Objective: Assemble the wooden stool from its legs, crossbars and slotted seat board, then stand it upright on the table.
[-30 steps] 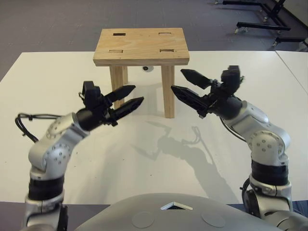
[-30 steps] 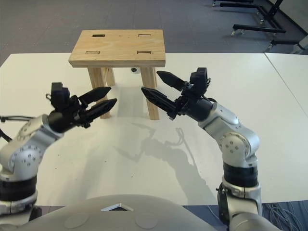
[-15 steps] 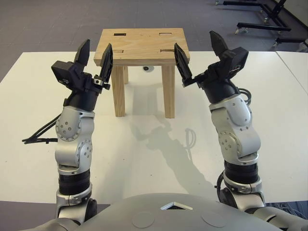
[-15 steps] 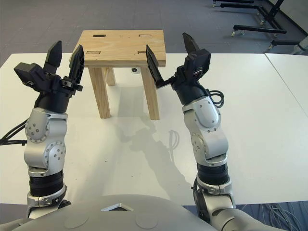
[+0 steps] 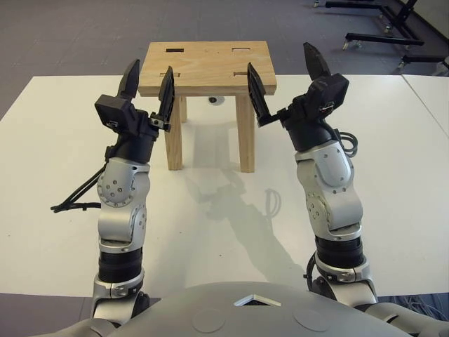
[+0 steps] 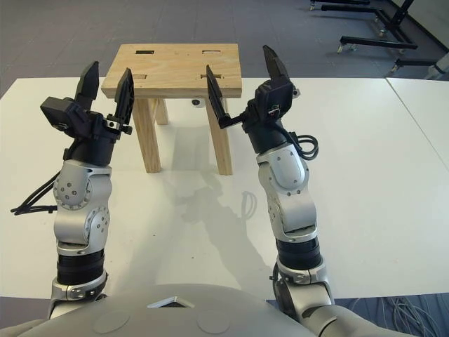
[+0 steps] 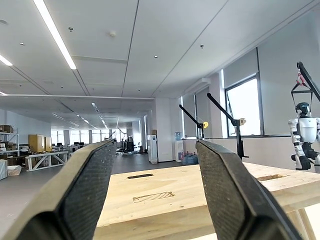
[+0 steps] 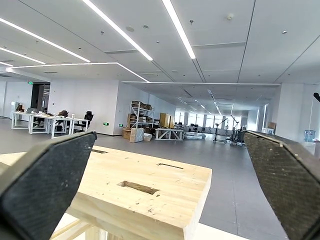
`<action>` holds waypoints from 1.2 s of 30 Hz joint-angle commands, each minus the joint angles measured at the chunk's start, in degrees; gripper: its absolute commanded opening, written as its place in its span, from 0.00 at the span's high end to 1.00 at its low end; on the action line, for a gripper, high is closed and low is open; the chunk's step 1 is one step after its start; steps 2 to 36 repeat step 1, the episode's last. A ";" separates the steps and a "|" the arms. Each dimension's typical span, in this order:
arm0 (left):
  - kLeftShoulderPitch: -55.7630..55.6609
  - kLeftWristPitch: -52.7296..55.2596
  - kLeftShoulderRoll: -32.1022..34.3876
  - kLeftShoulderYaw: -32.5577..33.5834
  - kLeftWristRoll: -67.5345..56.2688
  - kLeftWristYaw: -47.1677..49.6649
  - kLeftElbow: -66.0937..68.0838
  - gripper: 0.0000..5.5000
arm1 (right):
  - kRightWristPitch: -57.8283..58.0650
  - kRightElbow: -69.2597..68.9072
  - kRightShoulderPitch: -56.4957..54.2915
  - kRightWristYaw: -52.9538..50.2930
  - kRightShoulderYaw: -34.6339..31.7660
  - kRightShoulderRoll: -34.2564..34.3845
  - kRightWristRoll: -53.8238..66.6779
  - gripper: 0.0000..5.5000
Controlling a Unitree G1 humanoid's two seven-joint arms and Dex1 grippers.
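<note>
Risen now, left hand (image 5: 151, 68) and right hand (image 5: 279, 57), both released, flank the pale wooden stool (image 5: 207, 60), standing assembled on the white table (image 5: 56, 140); task apparently complete.

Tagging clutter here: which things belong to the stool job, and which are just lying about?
Job: wooden stool, upright on the table; left gripper and right gripper, open, flanking its seat.
Lying about: small round object behind the stool's legs; black wheeled frames on the floor.

Open-plan office lab, strip ceiling lights (image 8: 117, 32), desks (image 8: 35, 121), shelving (image 8: 140, 112), hanging humanoid robot (image 7: 305, 137)
</note>
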 commanded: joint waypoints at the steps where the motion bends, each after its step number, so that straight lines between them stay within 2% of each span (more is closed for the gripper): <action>1: -0.64 -0.45 0.41 -0.82 1.74 -0.30 0.69 0.48 | -0.67 0.65 -0.01 0.23 -0.33 0.02 -1.26 0.02; 36: -0.64 -0.45 0.41 -0.82 1.74 -0.30 0.69 0.48 | -0.67 0.65 -0.01 0.23 -0.33 0.02 -1.26 0.02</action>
